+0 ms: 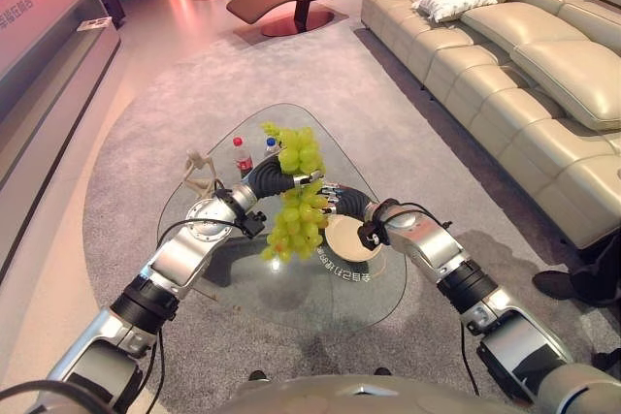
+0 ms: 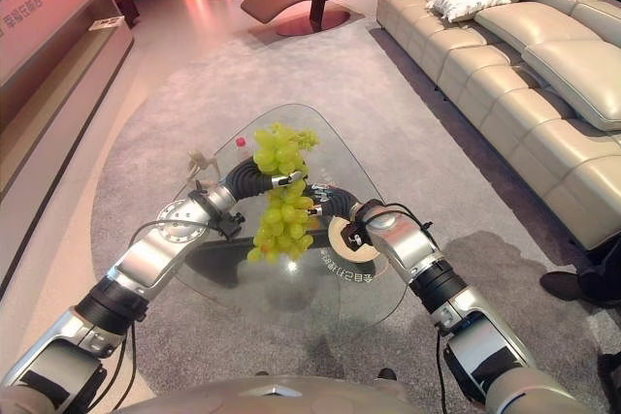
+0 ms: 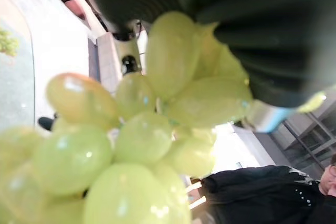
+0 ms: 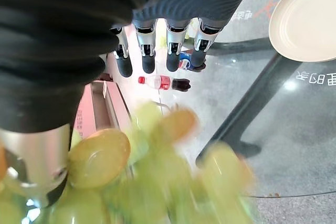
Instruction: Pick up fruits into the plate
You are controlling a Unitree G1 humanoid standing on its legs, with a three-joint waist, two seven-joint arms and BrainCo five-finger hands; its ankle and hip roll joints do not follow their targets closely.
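a line of white characters is printed on the glass table (image 1: 291,312), just beside the plate (image 1: 351,241), upside down from here. larger pale characters run along the pink wall panel (image 1: 39,2). the bottle (image 1: 242,156) wears a red label, too small to read.

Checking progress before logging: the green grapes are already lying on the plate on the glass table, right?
Not quite. The green grapes hang in the air, lifted by the left hand, above the glass table beside the plate; the left eye view shows it.
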